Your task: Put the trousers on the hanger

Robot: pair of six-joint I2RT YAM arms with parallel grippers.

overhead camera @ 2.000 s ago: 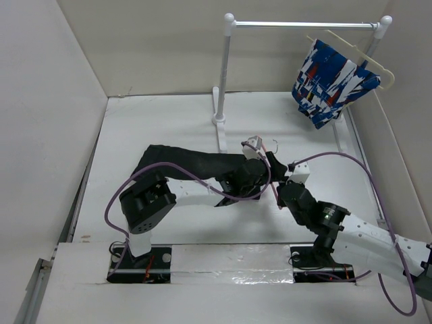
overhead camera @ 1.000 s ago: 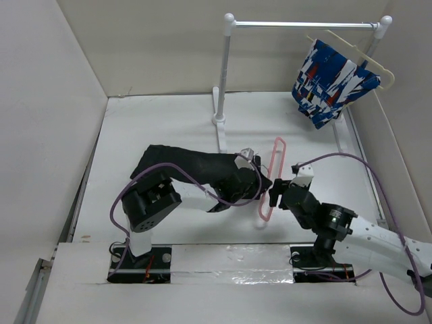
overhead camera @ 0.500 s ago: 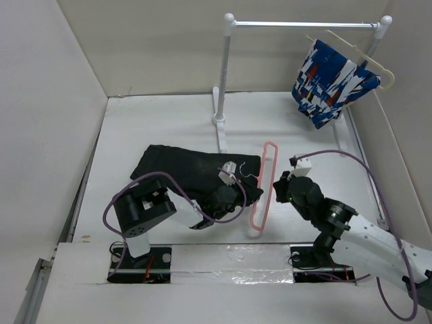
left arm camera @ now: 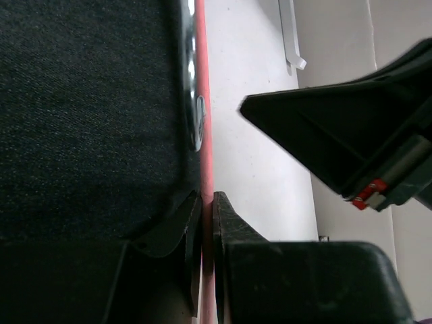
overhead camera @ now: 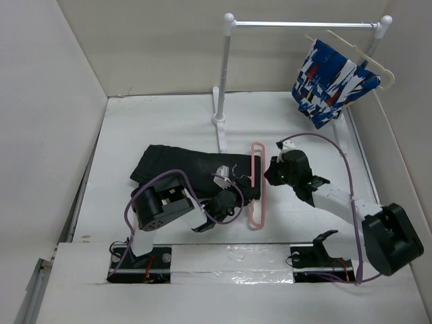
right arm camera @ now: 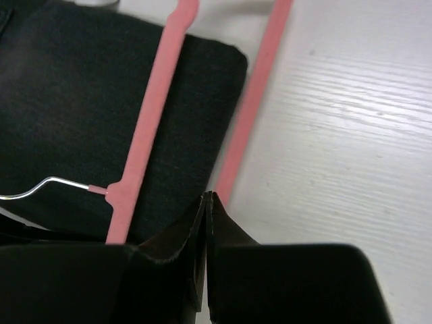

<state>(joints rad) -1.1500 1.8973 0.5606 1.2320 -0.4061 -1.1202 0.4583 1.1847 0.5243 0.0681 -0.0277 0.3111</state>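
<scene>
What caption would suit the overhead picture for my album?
The left gripper pinches the pink hanger lying partly on black trousers; right gripper shut alongside.

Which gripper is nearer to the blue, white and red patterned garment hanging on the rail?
Right. The right gripper sits below-left of the patterned garment, beside the pink plastic hanger; the left gripper is farther off, at the edge of the black fabric trousers.

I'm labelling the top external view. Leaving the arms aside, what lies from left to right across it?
trousers → pink hanger → patterned garment
</scene>
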